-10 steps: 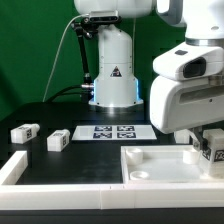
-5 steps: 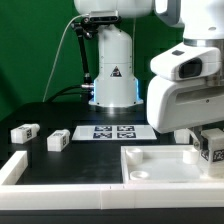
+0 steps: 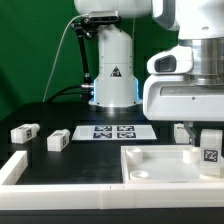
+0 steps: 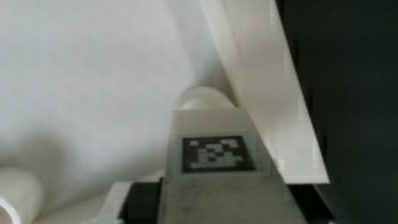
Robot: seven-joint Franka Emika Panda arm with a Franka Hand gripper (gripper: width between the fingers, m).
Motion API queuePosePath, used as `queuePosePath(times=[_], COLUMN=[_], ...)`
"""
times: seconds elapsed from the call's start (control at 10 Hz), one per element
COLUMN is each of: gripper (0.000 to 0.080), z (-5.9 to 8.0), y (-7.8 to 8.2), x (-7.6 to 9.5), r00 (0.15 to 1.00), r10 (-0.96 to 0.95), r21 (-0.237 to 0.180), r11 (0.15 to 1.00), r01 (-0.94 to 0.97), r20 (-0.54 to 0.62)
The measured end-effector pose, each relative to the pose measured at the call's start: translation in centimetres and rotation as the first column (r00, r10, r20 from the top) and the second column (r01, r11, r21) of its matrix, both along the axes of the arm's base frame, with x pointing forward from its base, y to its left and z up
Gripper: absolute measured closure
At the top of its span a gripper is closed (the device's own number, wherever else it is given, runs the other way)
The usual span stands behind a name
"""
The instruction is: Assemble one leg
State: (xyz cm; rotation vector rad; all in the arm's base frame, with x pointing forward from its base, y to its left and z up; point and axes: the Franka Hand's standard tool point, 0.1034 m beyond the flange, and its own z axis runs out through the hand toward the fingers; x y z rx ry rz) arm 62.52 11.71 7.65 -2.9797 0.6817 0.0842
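**Leg gripped over the tray-like piece, contact hard to judge**

Your arm (image 3: 185, 80) fills the exterior view's right and is cut off by the frame edge, so you see only its bulky white housing, a metal joint and a gripper finger. Below it, the large white tray-like piece (image 3: 150, 172) runs off the right edge of that view. The wrist view gives you only a blurred stretch of its flat surface and one raised rim, with the black table (image 3: 60, 112) beyond. The marker board (image 3: 110, 131) lies flat on the table behind the tray-like piece.

The gripper (image 3: 204, 148) is closed on the leg (image 3: 210, 155) and holds it low over the tray-like piece, near the corner at the exterior view's right. You cannot tell from either view whether the leg touches the surface. The leg is a small white block with a black-and-white square tag.

Only the wrist view shows you its rounded far end; it also shows a dark finger (image 4: 139, 200) beside it, mostly out of frame. Only the exterior view shows the spare legs: two (image 3: 25, 131) (image 3: 57, 140) on the table at its left, and one (image 3: 181, 133) just behind the gripper.
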Motion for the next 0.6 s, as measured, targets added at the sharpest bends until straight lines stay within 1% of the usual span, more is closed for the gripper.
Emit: queuePosePath(times=[0.2, 0.3, 0.4, 0.6], gripper=[0.0505, 0.0505, 0.0505, 0.0505], z=[0.00, -0.01, -0.05, -0.10], y=[-0.05, -0.02, 0.11, 0.48], x=[0.13, 0.12, 0.08, -0.01], r00=[0.977, 0.947, 0.902, 0.810], r10=[-0.214, -0.322, -0.431, -0.585], r21=[-0.006, -0.011, -0.019, -0.029], r11=[0.977, 0.947, 0.902, 0.811], r01=[0.214, 0.321, 0.431, 0.584], r20=[-0.011, -0.020, -0.029, -0.043])
